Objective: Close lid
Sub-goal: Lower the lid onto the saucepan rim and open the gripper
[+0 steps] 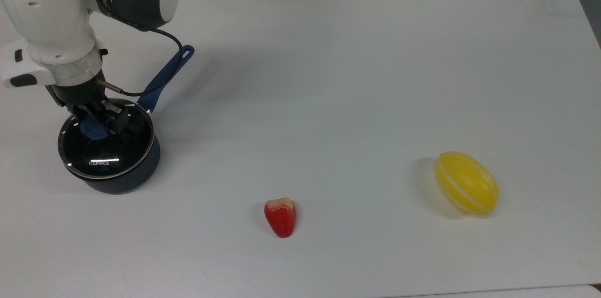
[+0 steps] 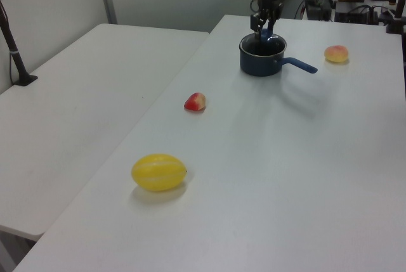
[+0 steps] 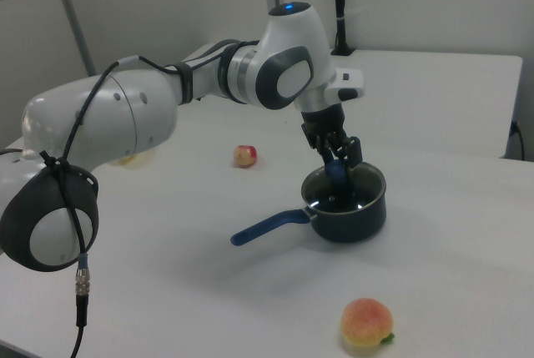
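Tool point(image 1: 99, 124) clamped on the blue knob point(image 1: 92, 129) of the lid point(image 1: 106, 144), apparently seated on the dark saucepan point(image 1: 127, 180). Risks: rim perhaps not fully home, hard to judge; letting go while tilted, or lifting crookedly, could drag lid off again.

Claw point(image 3: 337, 160) grips the blue knob point(image 3: 336, 171); lid point(image 3: 355, 192) sits on the saucepan point(image 3: 349, 215).

claw point(image 1: 101, 122) hiding part of blue knob point(image 1: 91, 129), arm point(image 1: 70, 16) cropped at top edge
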`<state>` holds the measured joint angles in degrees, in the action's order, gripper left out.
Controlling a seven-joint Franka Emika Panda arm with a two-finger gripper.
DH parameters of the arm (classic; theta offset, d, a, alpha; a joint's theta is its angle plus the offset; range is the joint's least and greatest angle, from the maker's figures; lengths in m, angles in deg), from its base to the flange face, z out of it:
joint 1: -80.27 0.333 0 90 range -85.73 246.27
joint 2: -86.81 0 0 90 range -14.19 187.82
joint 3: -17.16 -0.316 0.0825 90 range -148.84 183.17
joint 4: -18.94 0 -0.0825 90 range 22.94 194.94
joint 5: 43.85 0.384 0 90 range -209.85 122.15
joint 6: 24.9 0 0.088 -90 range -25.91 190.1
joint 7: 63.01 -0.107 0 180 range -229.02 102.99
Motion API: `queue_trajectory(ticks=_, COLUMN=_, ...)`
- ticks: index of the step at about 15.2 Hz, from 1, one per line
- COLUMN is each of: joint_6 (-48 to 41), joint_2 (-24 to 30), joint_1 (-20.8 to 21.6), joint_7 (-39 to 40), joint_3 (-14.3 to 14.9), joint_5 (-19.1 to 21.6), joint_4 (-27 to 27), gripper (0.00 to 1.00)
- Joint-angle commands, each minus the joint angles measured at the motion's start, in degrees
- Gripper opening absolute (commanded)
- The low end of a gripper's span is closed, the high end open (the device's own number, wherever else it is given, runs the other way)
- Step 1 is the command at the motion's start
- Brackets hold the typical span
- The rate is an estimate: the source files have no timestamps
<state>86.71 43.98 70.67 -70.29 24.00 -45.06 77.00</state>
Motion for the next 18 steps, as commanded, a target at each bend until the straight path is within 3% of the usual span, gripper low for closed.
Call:
queue_trajectory(ticks=1, joint_6=3.2, joint_2=1.1, joint_1=0.5, joint_7=-0.5, joint_3=0.3, joint_5=-0.3, joint_4=3.5, gripper=0.12)
queue_trajectory(ticks=4, joint_6=4.0, joint_2=1.1, joint_1=0.5, joint_7=-0.5, joint_3=0.3, joint_5=-0.3, joint_4=3.7, gripper=0.13)
queue_trajectory(ticks=6, joint_6=4.8, joint_2=1.1, joint_1=0.5, joint_7=-0.5, joint_3=0.3, joint_5=-0.3, joint_4=4.4, gripper=0.20)
queue_trajectory(ticks=10, joint_6=5.4, joint_2=1.3, joint_1=0.5, joint_7=-0.5, joint_3=0.3, joint_5=-0.3, joint_4=5.5, gripper=0.56)
queue_trajectory(ticks=12, joint_6=5.4, joint_2=1.5, joint_1=0.5, joint_7=-0.4, joint_3=0.3, joint_5=-0.2, joint_4=5.6, gripper=0.65)
queue_trajectory(ticks=16, joint_6=5.3, joint_2=3.6, joint_1=0.4, joint_7=-0.2, joint_3=0.3, joint_5=-0.3, joint_4=7.3, gripper=1.00)
queue_trajectory(ticks=18, joint_6=5.2, joint_2=5.3, joint_1=0.3, joint_7=-0.3, joint_3=0.2, joint_5=0.0, joint_4=8.3, gripper=1.00)
